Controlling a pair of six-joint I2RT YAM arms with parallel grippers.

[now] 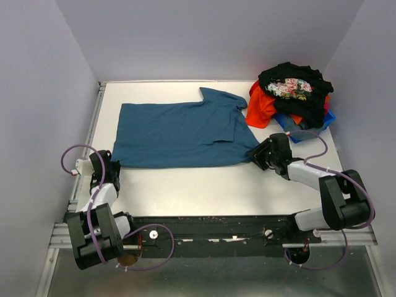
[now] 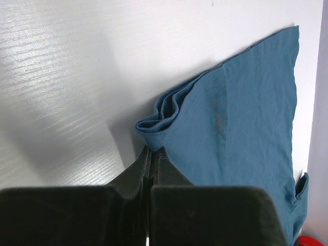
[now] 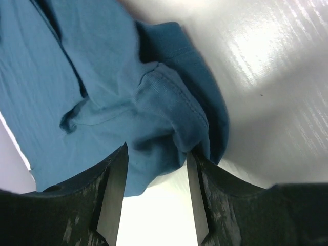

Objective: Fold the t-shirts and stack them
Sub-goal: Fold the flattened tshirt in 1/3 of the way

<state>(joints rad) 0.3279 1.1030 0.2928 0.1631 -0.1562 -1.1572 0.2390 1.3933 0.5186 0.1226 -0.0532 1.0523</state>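
The teal-blue t-shirt [image 1: 179,133] lies spread flat across the middle of the white table. My left gripper [image 1: 110,162] is at its near left corner; in the left wrist view the jaws [image 2: 152,152] are shut, with the bunched hem [image 2: 154,130] pinched at their tips. My right gripper [image 1: 257,154] is at the near right corner. It is open [image 3: 156,164], with a fold of the teal shirt [image 3: 154,113] between its fingers [image 3: 197,179]. The black floral shirt [image 1: 294,86] and orange-red shirt [image 1: 263,108] lie heaped in a bright blue bin at the back right.
Grey walls enclose the table [image 1: 204,185] on the left, back and right. The heap of shirts sits close behind my right arm. A strip of bare white table runs between the teal shirt and the near edge.
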